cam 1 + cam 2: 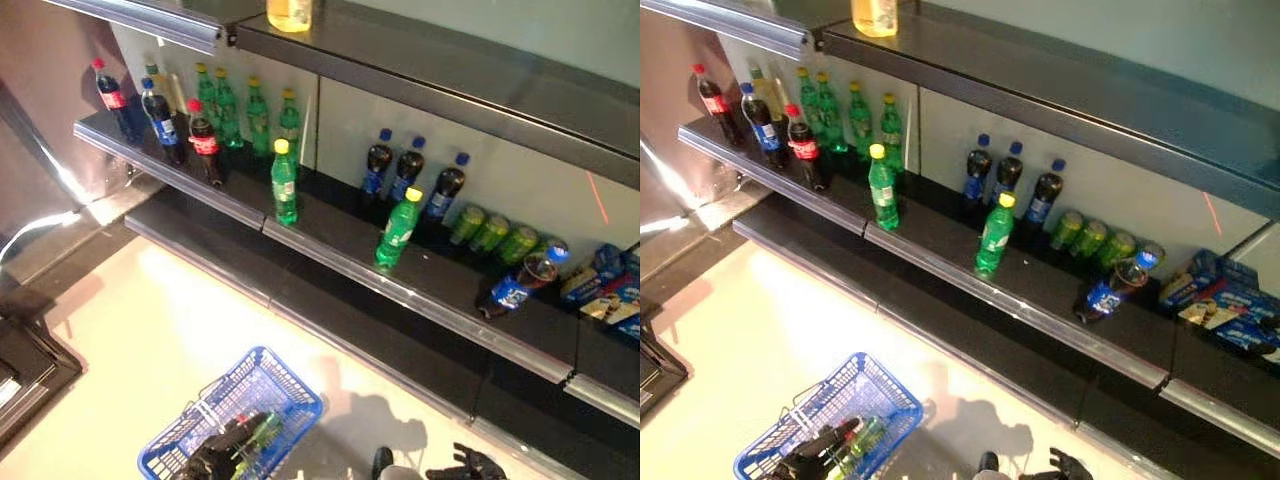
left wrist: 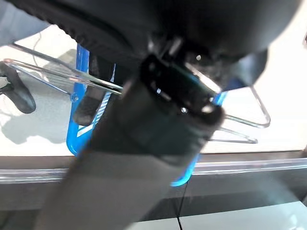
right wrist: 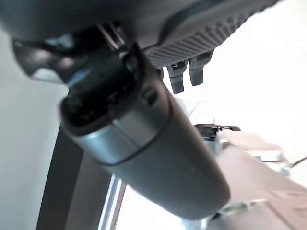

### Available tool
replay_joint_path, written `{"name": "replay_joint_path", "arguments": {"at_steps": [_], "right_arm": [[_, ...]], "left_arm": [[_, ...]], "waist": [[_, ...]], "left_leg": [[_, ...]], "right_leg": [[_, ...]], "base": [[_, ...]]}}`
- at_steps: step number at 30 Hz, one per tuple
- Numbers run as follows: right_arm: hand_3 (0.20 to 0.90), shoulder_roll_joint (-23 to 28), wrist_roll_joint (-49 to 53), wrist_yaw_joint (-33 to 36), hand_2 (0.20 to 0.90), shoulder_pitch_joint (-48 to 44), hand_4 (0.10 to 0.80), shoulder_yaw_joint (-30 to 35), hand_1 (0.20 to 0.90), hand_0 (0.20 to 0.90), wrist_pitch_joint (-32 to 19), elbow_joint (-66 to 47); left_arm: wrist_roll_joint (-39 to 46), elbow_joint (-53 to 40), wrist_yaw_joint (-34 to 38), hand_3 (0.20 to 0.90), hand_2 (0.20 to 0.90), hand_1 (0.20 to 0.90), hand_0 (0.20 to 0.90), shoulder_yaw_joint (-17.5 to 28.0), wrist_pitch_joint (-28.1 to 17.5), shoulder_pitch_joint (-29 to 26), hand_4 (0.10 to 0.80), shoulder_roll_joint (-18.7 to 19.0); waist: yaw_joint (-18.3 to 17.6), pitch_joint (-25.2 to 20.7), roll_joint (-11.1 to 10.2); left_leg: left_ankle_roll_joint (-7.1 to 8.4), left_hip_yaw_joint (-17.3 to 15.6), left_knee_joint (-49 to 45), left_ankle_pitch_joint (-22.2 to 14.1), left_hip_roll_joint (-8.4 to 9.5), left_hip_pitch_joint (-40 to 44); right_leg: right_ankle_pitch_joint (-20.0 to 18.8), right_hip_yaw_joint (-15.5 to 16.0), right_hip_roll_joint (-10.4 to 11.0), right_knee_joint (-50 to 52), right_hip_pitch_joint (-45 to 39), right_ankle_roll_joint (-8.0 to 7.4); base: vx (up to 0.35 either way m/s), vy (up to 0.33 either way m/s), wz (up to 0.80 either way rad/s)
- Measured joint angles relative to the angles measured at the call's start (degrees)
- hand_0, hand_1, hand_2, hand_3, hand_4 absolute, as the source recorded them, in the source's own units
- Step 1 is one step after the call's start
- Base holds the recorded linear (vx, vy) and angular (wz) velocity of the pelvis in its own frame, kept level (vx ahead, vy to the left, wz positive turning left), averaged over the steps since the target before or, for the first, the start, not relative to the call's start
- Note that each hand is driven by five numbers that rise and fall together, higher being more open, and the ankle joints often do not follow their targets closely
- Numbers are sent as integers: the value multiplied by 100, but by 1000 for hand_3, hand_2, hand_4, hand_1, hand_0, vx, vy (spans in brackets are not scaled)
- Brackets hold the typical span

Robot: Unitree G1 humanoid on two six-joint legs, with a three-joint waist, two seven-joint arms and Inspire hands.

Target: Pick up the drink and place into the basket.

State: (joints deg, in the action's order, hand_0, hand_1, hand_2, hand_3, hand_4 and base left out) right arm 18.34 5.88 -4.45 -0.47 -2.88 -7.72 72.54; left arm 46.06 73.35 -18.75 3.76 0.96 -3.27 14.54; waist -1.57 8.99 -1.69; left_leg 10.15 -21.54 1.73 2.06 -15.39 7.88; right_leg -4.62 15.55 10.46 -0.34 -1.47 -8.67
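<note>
Left hand (image 1: 222, 448) sits low inside the blue wire basket (image 1: 285, 392) on the pale floor, beside a green bottle (image 1: 262, 432) lying in it; whether its fingers grip anything cannot be told. Right hand (image 1: 468, 464) hangs at the near edge, fingers loosely apart, holding nothing. Further bottles with red, blue and green labels, none readable, stand on the dark shelf (image 1: 440, 300) beyond.

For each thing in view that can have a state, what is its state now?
Blue wire basket: on the floor, a green bottle lying inside.
Left hand: down inside the basket.
Right hand: low by the floor, fingers unclear.
Two green yellow-capped bottles: upright at the shelf edge.
Dark blue-capped bottle: standing upright.
Green cans: standing upright.
</note>
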Motion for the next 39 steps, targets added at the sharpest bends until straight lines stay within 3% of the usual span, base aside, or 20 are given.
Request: {"name": "replay_joint_path", "arguments": {"at_steps": [3,6,13,17,26,31,34,39], "right_arm": [[900,82,117,1,900,-2,800,26,900,900,2,-54],[900,111,103,-3,900,106,800,51,900,900,8,-13],[900,97,99,-6,900,426,800,166,900,900,-1,120],[900,96,82,-7,900,474,800,176,900,900,-7,120],[900,99,-31,-41,900,492,800,177,900,900,-4,111],[900,98,-68,-41,900,445,800,131,900,900,20,113],[900,105,-22,-29,900,286,800,74,900,900,18,119],[900,106,254,-3,900,-394,800,39,900,900,10,117]], "left_arm": [[-36,-99,-47,200,300,300,300,-16,16,46,100,-125],[-37,-101,-80,200,300,300,300,-74,23,129,100,-230],[-65,-104,-80,200,300,300,300,-63,57,324,100,-271],[-65,-73,-79,200,300,300,300,150,56,376,100,-264],[-55,-34,-80,200,300,300,300,170,54,431,100,-217],[33,-53,-89,200,300,300,300,132,-18,336,100,-149],[216,-250,-91,200,300,300,300,29,-27,164,100,-70],[371,-260,-90,200,300,300,300,-116,-44,-539,100,-1]], "waist": [[-31,-18,221],[-27,-93,307],[-45,-358,254],[-45,-426,229],[-37,-556,170],[-18,-591,81],[-12,-392,79],[-11,481,144]], "left_leg": [[-2,23,-31,-7,-67,-1],[6,37,105,-4,4,124],[21,150,311,56,285,218],[13,153,314,51,297,279],[12,145,318,40,291,283],[10,168,314,117,263,-173],[12,221,307,255,247,-616],[-39,346,143,382,254,-1149]], "right_leg": [[38,93,-38,-19,-69,46],[3,153,-3,-129,-236,2],[-140,306,219,-402,-454,-156],[-150,312,219,-447,-542,-169],[-146,307,215,-451,-543,-163],[-217,313,182,-452,-109,-116],[-325,305,157,-450,313,-65],[-513,295,167,-446,727,16]], "base": [[28,-38,10],[18,14,14],[9,37,10],[12,9,0],[74,19,-1],[-94,-33,2],[-280,-31,4],[-152,-17,6]]}}
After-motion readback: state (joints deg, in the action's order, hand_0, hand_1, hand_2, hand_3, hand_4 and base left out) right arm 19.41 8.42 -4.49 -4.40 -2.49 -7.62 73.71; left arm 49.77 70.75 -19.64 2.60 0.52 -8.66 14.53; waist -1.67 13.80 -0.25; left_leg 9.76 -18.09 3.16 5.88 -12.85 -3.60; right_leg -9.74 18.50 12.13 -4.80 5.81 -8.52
